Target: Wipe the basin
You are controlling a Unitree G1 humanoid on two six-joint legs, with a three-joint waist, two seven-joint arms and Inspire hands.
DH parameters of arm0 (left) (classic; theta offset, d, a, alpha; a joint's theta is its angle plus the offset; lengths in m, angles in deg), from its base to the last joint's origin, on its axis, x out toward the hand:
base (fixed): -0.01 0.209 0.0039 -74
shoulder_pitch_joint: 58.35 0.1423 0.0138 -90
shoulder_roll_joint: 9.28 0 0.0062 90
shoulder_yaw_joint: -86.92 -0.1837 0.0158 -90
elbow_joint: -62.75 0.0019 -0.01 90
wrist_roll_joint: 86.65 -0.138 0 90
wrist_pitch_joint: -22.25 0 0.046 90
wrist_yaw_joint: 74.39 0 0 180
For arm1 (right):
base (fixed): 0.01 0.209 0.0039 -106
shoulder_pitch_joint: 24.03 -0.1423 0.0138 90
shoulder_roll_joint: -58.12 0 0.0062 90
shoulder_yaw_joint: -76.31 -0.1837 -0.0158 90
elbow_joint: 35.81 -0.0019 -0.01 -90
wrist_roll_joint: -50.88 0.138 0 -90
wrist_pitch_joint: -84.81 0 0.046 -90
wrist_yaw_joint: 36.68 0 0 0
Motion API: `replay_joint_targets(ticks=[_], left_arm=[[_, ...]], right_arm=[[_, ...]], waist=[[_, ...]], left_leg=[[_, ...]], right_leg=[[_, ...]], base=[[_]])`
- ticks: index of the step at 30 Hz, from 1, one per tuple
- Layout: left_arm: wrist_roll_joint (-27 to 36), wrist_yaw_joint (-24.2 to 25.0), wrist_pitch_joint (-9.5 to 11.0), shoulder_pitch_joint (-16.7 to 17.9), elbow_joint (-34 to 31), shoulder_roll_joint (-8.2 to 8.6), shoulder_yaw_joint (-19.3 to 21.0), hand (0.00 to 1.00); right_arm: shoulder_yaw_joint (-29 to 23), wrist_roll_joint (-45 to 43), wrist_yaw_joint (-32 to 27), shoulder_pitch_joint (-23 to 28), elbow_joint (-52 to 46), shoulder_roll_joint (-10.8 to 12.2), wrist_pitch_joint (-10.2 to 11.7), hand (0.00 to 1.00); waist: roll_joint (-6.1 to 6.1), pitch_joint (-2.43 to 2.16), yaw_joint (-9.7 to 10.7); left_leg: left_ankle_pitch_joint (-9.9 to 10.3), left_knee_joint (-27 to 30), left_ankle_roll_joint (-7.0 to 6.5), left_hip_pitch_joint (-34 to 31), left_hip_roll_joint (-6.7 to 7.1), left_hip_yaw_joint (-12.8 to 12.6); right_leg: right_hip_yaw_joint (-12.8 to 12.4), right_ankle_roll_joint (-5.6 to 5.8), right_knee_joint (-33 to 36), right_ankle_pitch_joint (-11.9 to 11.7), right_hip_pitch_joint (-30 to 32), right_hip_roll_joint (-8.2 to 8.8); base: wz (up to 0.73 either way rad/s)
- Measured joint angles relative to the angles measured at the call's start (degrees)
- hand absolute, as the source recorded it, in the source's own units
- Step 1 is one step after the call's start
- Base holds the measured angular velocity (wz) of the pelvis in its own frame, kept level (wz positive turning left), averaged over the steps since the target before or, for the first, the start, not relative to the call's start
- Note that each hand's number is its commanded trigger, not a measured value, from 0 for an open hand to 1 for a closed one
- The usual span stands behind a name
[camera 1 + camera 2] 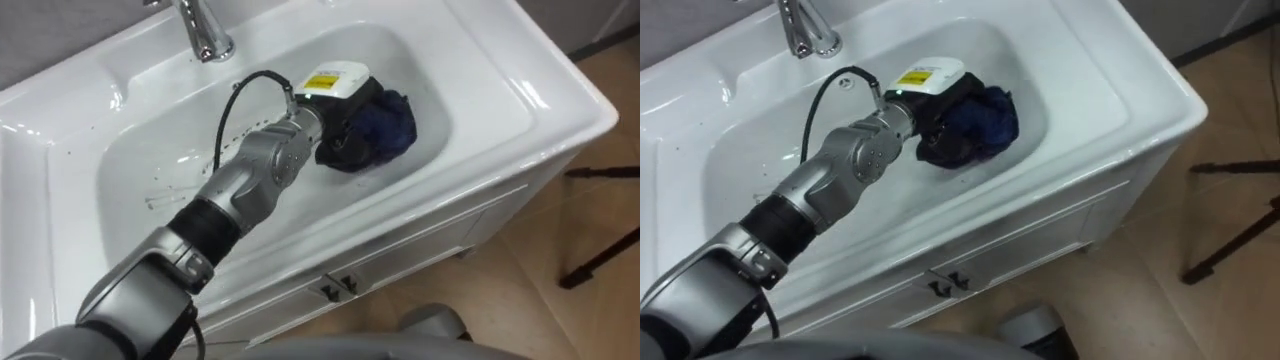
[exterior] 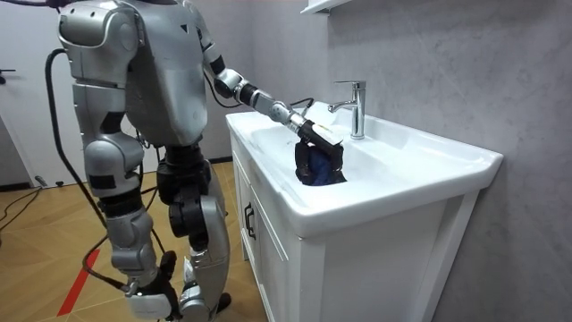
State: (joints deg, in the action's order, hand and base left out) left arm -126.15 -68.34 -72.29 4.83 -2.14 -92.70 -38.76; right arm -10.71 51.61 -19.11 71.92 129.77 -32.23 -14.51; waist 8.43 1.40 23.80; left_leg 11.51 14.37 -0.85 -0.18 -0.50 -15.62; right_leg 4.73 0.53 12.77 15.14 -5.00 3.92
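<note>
A dark blue cloth [image 1: 388, 130] lies bunched at the right side of the white basin [image 1: 500, 95], close to its near wall. My left arm reaches in from the lower left, and my left hand [image 1: 345, 118], black with a white tag on its back, is shut on the cloth's left part. In the room view the cloth [image 2: 319, 166] hangs in a lump under the hand [image 2: 313, 134] at about rim height. I stand at the front of the basin cabinet, leaning my arm over it.
A chrome tap [image 1: 205, 30] stands on the basin's far rim, left of the hand. Below the basin is a white cabinet with small door handles [image 1: 338, 288]. Black stand legs [image 1: 600, 262] rest on the wooden floor to the right.
</note>
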Motion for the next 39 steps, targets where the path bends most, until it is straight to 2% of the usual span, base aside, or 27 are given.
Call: replay_joint_targets(ticks=[7, 12, 18, 21, 25, 27, 30, 32, 34, 37, 39], left_arm=[[1.8, -0.3, 1.2, -1.2, -0.8, -0.2, -0.2, 1.0], [1.7, -0.6, 1.3, -1.2, -5.4, -0.44, -0.4, 1.0], [1.7, -0.6, 1.3, -1.2, -8.2, -0.65, -0.5, 1.0], [1.2, -0.6, 1.3, -0.6, -8.1, -1.34, -0.5, 1.0], [1.2, -1.3, 1.2, 0.5, -8.2, -1.83, -0.5, 1.0], [1.0, -1.7, 1.2, 1.5, -8.2, -1.91, -0.5, 1.0], [-1.1, -1.8, 1.2, 3.5, -7.8, -1.93, -0.7, 1.0], [-2.2, -1.9, 1.2, 3.7, -5.6, -1.75, -1.0, 1.0], [-5.0, -1.9, 0.7, 4.3, -3.8, -1.81, -1.4, 1.0], [-8.8, -2.1, -0.8, 5.1, -0.9, -1.66, -2.2, 1.0], [-11.1, -2.8, -1.7, 5.1, 0.8, -1.67, -2.9, 1.0]], right_arm=[[-2.1, 1.7, 0.1, 0.6, 1.2, -1.6, 0.5, 0.0], [-2.1, 1.7, 0.1, 1.6, 2.5, -2.0, 0.5, 0.0], [-2.6, 1.0, 0.2, 2.1, 2.6, -2.0, 0.5, 0.0], [-3.2, 0.9, 0.2, 2.1, 2.5, -2.2, 0.5, 0.0], [-3.2, 1.0, 0.2, 2.1, 2.4, -2.3, 0.4, 0.0], [-3.1, 0.9, 0.1, 2.1, 2.4, -2.3, 0.4, 0.0], [-3.1, 0.8, 0.2, 2.1, 2.3, -2.3, 0.4, 0.0], [-3.1, 0.7, 0.2, 2.1, 2.3, -2.3, 0.4, 0.0], [-3.5, -0.5, 0.2, 2.2, 1.7, -2.3, 0.3, 0.0], [-4.4, -2.4, 0.8, 2.7, -0.1, -2.3, -0.9, 0.0], [-4.6, -3.4, 1.4, 2.7, -0.7, -2.3, -1.1, 0.0]], waist=[[1.19, -0.03, 1.4], [1.5, -0.04, 1.6], [1.37, 0.06, 1.2], [0.93, 0.37, 1.0], [0.32, 0.76, 1.0], [0.1, 0.8, 1.1], [-0.08, 0.74, 1.0], [-0.16, 0.69, 1.1], [-0.18, 0.68, 1.4], [-0.26, 0.6, 1.7], [-0.39, 0.42, 1.8]], left_leg=[[0.0, -0.6, -0.06, 0.4, 0.0, 0.0], [0.1, -0.4, -0.13, 0.9, 0.11, -0.1], [0.1, -0.7, -0.12, 1.5, 0.12, -0.7], [0.0, -1.4, -0.1, 3.1, -0.03, -1.7], [0.0, -1.7, -0.08, 3.3, -0.02, -2.1], [0.0, -1.7, -0.09, 3.1, 0.01, -2.1], [0.0, -1.7, -0.08, 2.9, 0.02, -2.1], [0.0, -1.6, -0.08, 2.9, -0.01, -2.3], [0.0, -1.6, -0.08, 2.9, -0.02, -2.3], [0.0, -1.6, -0.08, 2.9, 0.0, -2.2], [0.0, -1.6, -0.08, 3.1, 0.0, -2.3]], right_leg=[[-0.2, 0.2, 0.4, -0.1, 0.1, 0.05], [-1.3, 0.29, 0.0, -0.1, -0.1, 0.0], [-1.7, 0.32, 0.1, -0.1, -0.3, -0.02], [-3.0, 0.31, -0.1, -0.1, -1.1, -0.27], [-3.1, 0.31, -0.1, -0.1, -1.0, -0.25], [-3.0, 0.35, -0.2, -0.1, -0.9, -0.24], [-2.9, 0.36, -0.2, -0.1, -0.7, -0.22], [-2.8, 0.35, -0.1, -0.1, -0.7, -0.22], [-2.9, 0.35, -0.2, -0.1, -0.6, -0.25], [-2.9, 0.35, -0.1, -0.1, -0.7, -0.23], [-3.0, 0.34, -0.1, -0.1, -0.9, -0.22]], base=[[-0.01], [-0.07], [-0.06], [-0.19], [-0.05], [0.0], [0.0], [0.0], [-0.02], [0.0], [0.0]])
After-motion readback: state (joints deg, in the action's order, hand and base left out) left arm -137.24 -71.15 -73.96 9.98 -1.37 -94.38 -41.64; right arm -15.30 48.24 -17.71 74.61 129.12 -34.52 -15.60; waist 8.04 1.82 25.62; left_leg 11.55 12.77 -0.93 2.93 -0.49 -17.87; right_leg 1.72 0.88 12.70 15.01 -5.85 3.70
